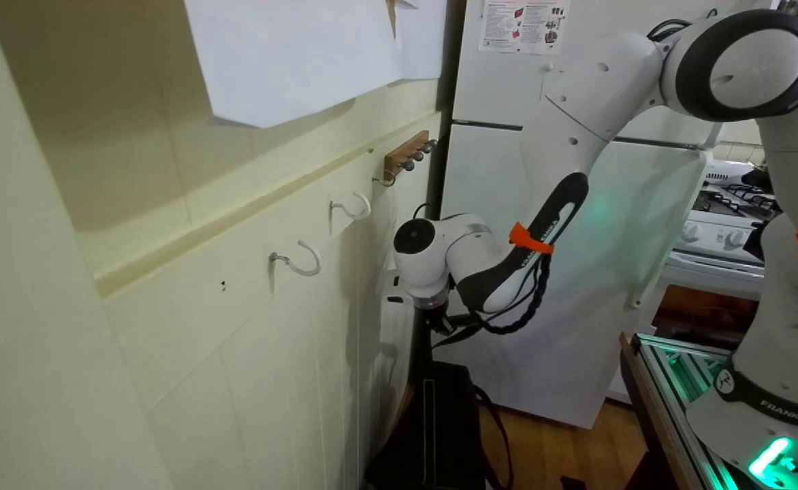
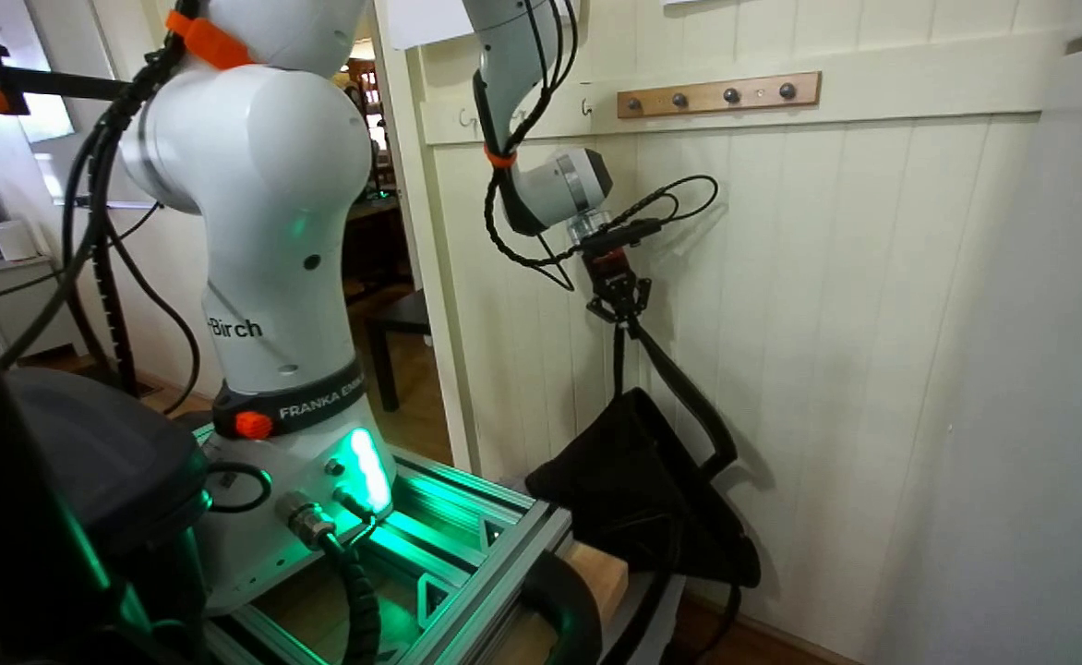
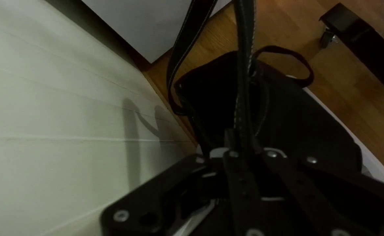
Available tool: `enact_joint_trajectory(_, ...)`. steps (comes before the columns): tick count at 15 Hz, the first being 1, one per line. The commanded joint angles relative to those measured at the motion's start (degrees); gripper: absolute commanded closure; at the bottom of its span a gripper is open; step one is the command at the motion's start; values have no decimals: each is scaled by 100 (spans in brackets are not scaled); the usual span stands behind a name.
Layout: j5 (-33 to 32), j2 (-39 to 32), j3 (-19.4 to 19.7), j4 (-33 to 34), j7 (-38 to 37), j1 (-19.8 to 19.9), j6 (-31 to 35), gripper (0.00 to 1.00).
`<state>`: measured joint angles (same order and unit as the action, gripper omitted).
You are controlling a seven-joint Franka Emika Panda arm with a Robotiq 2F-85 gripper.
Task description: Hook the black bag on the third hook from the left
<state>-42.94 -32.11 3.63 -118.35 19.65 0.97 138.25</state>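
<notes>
The black bag [image 2: 643, 489] hangs tilted by its long strap [image 2: 689, 388], beside the wall and well below the hooks; it also shows in an exterior view [image 1: 447, 422] and the wrist view [image 3: 303, 111]. My gripper [image 2: 629, 317] is shut on the strap, which rises between the fingertips in the wrist view [image 3: 244, 144]. From the left, the wall bears a pale curved hook [image 1: 309, 269], another pale curved hook [image 1: 365, 207], then a small thin hook [image 1: 387, 182] at the end of a brown wooden rack [image 1: 399, 158] with several dark knobs. The rack also shows in an exterior view [image 2: 712, 96].
A white refrigerator [image 1: 501, 272] stands at the wall's far end. The robot's metal frame [image 2: 513, 554] stands close to the bag. A white object [image 3: 375, 167] lies under the bag; contact is unclear. White paper [image 1: 304, 54] hangs above the hooks.
</notes>
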Motion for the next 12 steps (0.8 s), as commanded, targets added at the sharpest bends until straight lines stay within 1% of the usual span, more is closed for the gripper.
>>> enact_joint_trajectory(1, -305, 635, 97, -570, -590, -118, 88, 98)
enact_joint_trajectory(5, -472, 946, 111, -856, -1124, -169, 31, 98)
enact_joint_trajectory(9, -775, 1338, 133, -1218, -1826, -267, -6, 98)
enact_joint_trajectory(12, -1301, 1697, 131, -1547, -2377, -377, -53, 98)
